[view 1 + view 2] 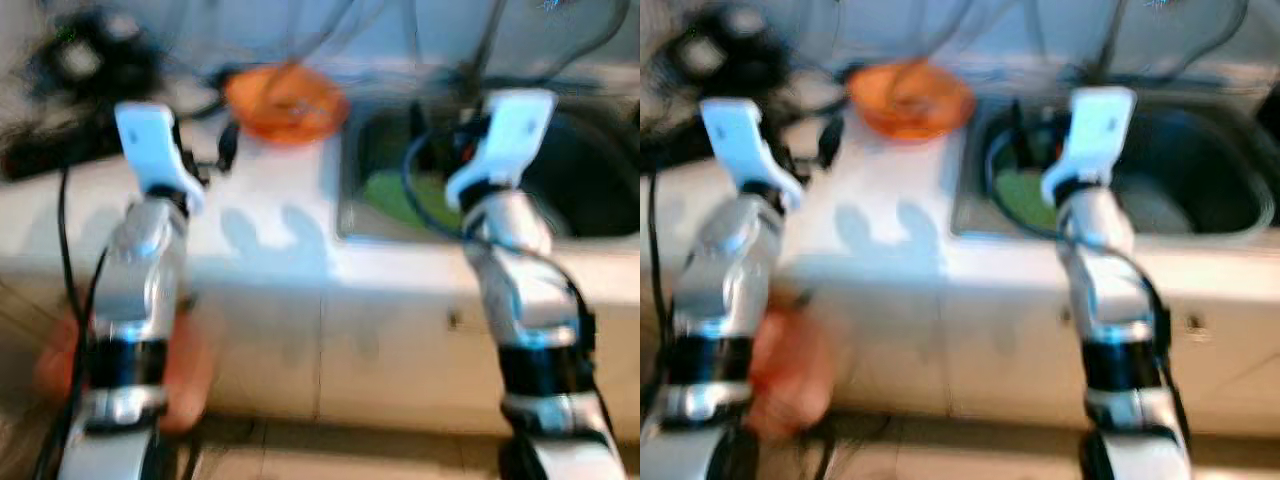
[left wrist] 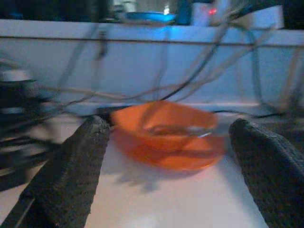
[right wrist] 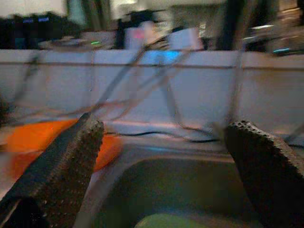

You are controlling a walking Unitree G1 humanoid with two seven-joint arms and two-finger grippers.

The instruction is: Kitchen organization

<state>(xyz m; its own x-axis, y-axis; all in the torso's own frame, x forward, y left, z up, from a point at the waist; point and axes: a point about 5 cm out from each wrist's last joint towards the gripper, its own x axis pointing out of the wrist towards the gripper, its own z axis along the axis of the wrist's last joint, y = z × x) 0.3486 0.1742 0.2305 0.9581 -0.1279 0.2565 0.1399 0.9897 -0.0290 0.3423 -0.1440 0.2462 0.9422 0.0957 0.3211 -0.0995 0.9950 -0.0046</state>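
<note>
Bowl (image 2: pixel 166 135): orange, far on counter (image 1: pixel 260 230), left of sink (image 1: pixel 480 190), cables (image 2: pixel 142 92) trailing around it | Left gripper (image 2: pixel 166 166): released, aimed at bowl, short of it | Right gripper (image 3: pixel 166 161): released, over sink, green item (image 1: pixel 400 195) below | Risk: views blurred; your fingers may snag cables or push the bowl.

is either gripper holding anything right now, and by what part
Nothing is held. The left gripper is open facing the orange bowl; the right gripper is open over the sink.
</note>
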